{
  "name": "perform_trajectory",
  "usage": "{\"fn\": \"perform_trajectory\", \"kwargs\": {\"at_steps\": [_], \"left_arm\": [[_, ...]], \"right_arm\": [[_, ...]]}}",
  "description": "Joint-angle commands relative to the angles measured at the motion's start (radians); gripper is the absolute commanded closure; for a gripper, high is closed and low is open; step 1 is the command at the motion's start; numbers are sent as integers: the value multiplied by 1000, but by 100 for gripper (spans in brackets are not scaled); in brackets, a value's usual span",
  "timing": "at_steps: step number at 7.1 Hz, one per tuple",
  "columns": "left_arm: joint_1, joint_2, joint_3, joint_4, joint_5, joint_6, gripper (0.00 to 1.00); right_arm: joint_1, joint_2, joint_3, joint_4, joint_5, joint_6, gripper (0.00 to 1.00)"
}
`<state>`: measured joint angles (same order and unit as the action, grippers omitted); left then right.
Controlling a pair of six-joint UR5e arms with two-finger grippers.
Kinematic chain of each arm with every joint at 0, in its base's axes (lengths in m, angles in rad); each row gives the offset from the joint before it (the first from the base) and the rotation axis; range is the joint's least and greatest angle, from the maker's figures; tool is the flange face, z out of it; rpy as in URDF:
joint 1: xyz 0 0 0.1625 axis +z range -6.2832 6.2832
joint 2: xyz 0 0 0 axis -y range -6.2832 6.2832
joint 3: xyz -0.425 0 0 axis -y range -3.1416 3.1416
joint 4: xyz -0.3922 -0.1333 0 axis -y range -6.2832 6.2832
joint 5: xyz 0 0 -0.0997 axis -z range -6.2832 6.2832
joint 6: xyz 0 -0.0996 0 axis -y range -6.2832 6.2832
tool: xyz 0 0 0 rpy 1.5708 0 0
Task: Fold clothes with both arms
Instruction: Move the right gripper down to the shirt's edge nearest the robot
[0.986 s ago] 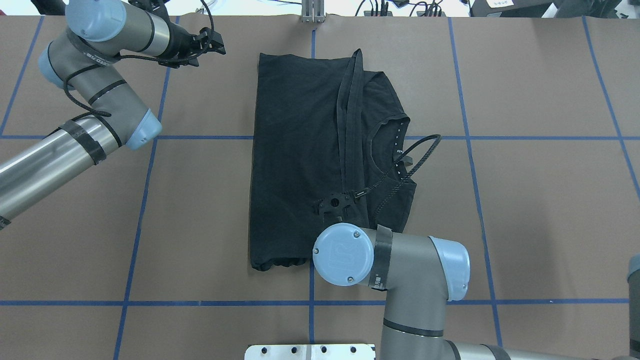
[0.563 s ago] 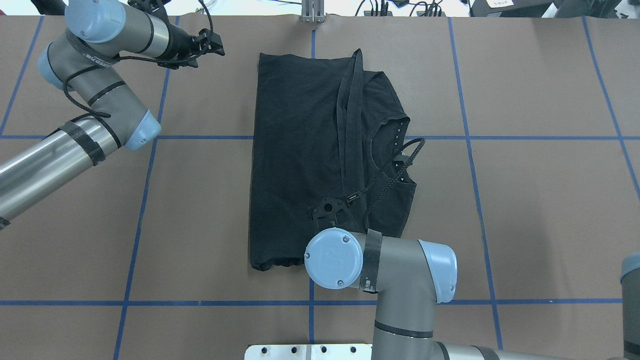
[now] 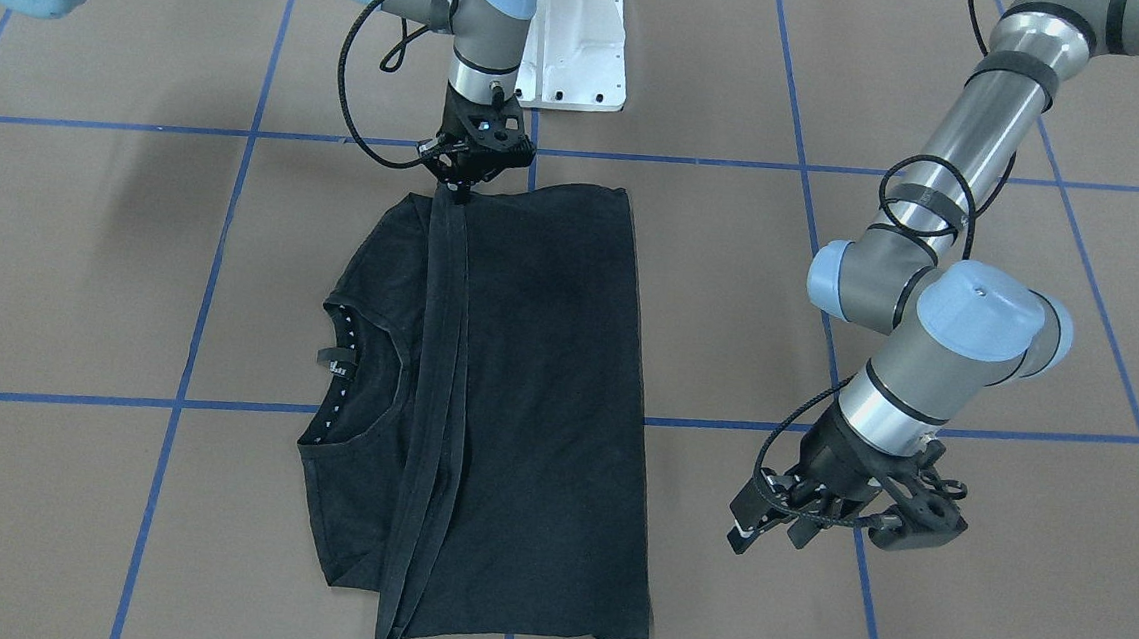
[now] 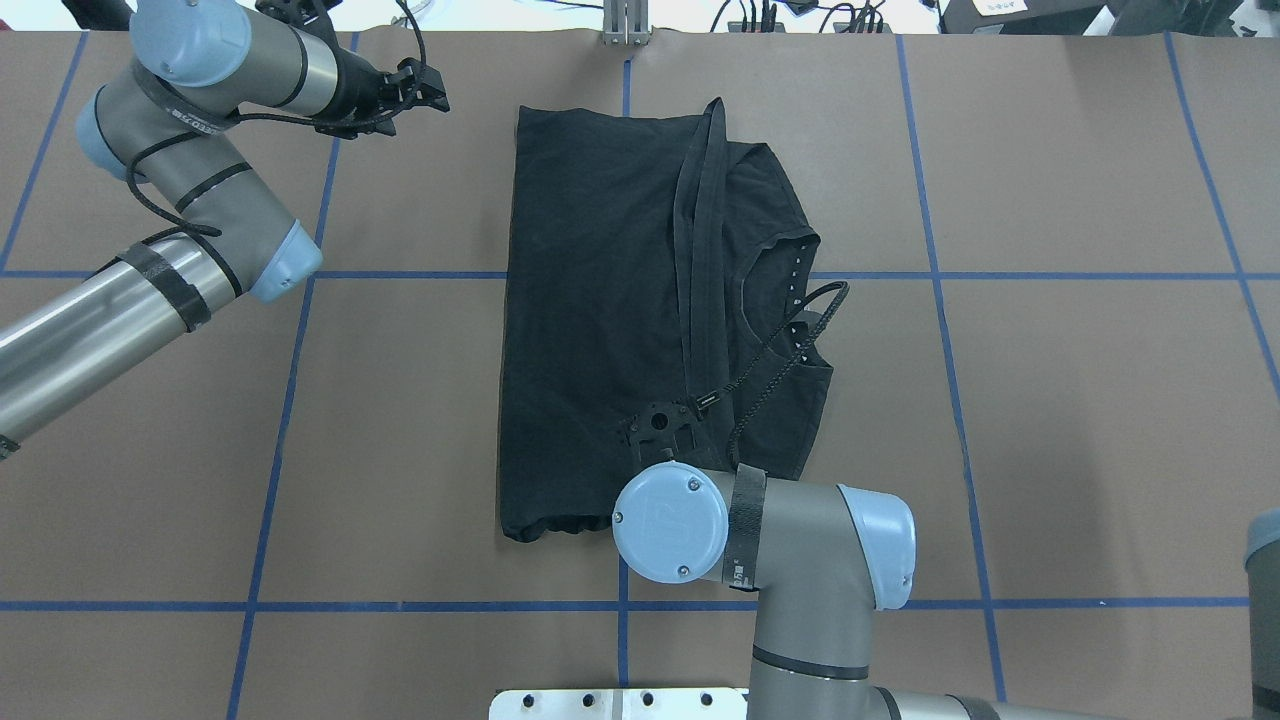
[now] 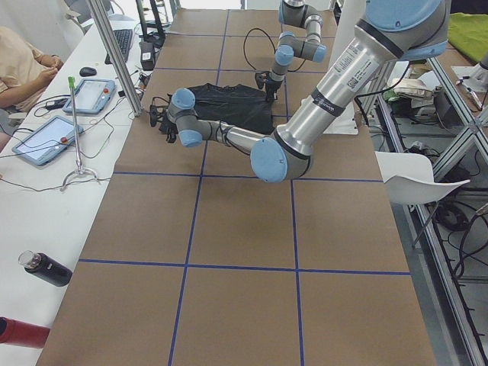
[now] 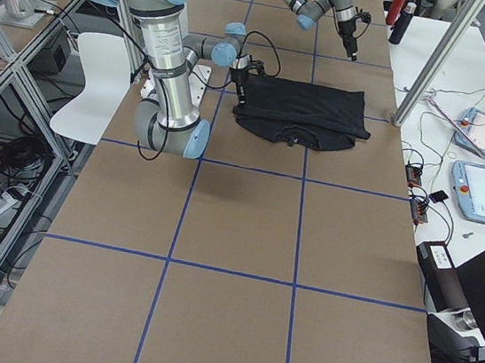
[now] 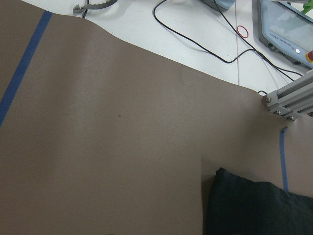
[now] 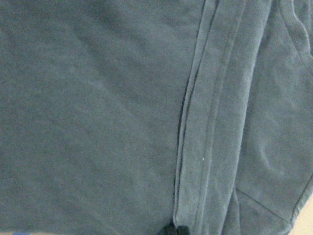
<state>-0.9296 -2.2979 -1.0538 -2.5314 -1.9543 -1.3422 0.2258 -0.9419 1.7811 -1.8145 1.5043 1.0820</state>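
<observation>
The black T-shirt (image 4: 590, 300) lies flat in the middle of the worktop, folded into an oblong running near to far. A plain panel covers its left part, a doubled hem strip runs along that panel's right edge, and the dotted collar opens rightward. The right arm (image 4: 800, 545) stands over the near edge, with the right pincer (image 3: 459, 190) pinched on the strip's near end. The left arm (image 4: 190, 200) reaches far left, and the left pincer (image 4: 432, 88) is spread, clear of the T-shirt.

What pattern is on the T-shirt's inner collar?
Inner collar: small white dots on black; front-facing view shows it best.

Bare table (image 4: 1050, 420) around T-shirt (image 4: 590, 300) (post (image 4: 625, 30) beyond)
</observation>
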Motion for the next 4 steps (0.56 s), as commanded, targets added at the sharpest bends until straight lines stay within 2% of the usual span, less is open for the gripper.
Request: {"fn": "perform_trajectory", "kwargs": {"at_steps": [1,2,3,4], "left_arm": [[0,2,0,-1,0,0,16],[0,0,0,0,0,0,16],[0,0,-2,2,-1,0,16],[0,-3,-3,3,-2,-2,16]], "right_arm": [[13,-5,12,-2,10,-2,100],[47,-8,49,-35,28,-29,100],[70,-43,148,-121,46,-101,100],[49,-128,184,-117,33,-81,100]]}}
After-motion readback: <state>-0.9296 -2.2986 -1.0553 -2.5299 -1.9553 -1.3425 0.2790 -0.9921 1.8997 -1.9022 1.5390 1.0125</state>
